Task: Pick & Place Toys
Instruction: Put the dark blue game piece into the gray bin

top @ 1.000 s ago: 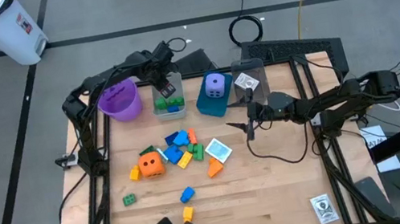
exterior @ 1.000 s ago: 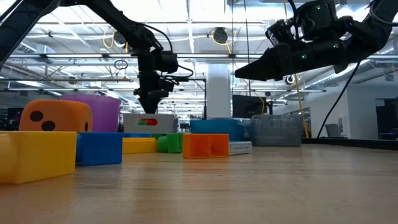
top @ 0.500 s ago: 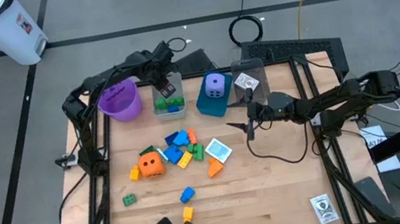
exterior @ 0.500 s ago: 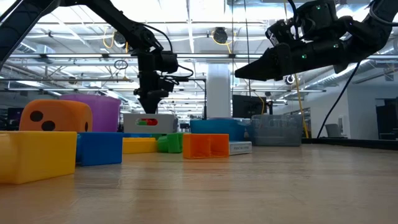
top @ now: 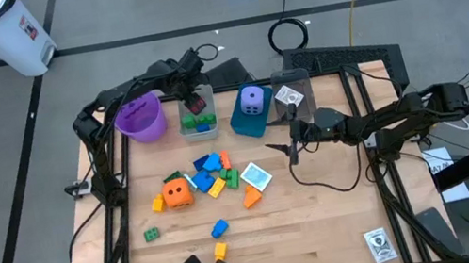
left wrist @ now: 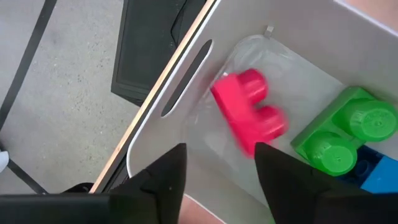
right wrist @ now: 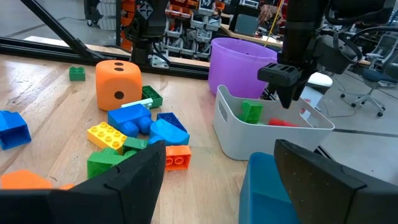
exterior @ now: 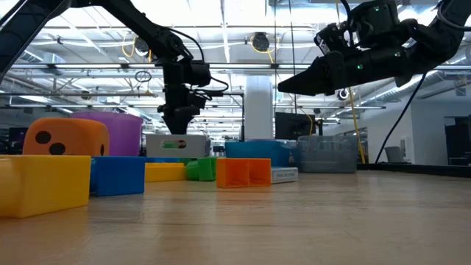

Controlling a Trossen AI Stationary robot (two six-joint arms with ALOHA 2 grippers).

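Observation:
My left gripper hangs open over the grey bin, fingers pointing down, with nothing between them. Below them a red brick shows blurred inside the bin, beside a green brick and a blue one on the bin's floor. My right gripper stands open and level above the table's right half, holding nothing. Several loose bricks and an orange die lie on the table's middle left.
A purple cup stands left of the grey bin. To its right are a blue bin with a purple die and a clear bin with a printed card. A flat printed box and stray bricks lie nearer.
My left gripper has opened over the grey bin without moving. The red brick that it held below the bin's rim has dropped into the bin.

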